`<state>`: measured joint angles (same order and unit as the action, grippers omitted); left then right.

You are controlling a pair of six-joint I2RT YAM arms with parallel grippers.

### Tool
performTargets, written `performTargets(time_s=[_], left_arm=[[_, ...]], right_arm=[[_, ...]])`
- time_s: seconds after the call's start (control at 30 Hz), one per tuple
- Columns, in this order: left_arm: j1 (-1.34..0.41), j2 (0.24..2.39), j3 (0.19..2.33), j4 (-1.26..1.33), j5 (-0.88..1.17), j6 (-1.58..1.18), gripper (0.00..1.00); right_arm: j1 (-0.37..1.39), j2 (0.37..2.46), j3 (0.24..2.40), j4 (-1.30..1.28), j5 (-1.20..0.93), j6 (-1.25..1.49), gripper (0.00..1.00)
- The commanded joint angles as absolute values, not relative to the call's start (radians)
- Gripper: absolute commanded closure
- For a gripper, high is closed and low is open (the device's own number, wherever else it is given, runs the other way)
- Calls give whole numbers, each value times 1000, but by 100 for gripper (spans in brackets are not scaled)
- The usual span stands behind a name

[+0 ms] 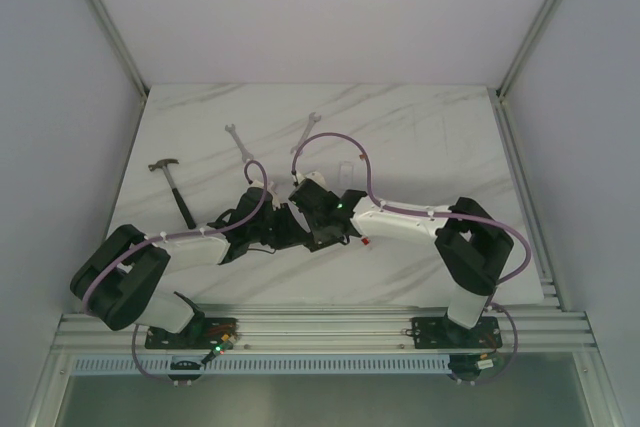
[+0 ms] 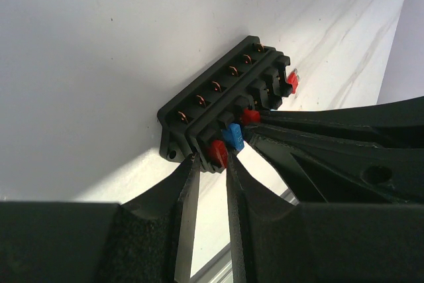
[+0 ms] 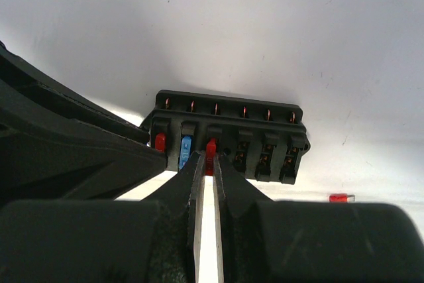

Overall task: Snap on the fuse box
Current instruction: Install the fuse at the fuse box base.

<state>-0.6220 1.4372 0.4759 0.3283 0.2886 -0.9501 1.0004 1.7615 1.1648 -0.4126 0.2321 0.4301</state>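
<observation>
Though likely light and hard, grip fuse box (image 3: 228, 138) gently at its 9 o'clock end; cannot tell left jaws' hold; right jaws pinched on red fuse (image 3: 211, 147).

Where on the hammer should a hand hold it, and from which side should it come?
Best grip the hammer at mid-handle, coming straight down and closing across the shaft. It lies flat on the table, so probably only the thin straight handle's two sides are free.
</observation>
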Motion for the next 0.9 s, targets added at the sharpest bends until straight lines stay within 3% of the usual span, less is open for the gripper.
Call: performTargets(time_s=[0.0, 0.87], left_arm=[[-612, 1482, 436, 177, 196, -914, 69], [-612, 1484, 436, 173, 197, -915, 69]], right_arm=[[988, 1827, 1140, -609, 240, 405, 100], [989, 1902, 1102, -640, 238, 392, 100]])
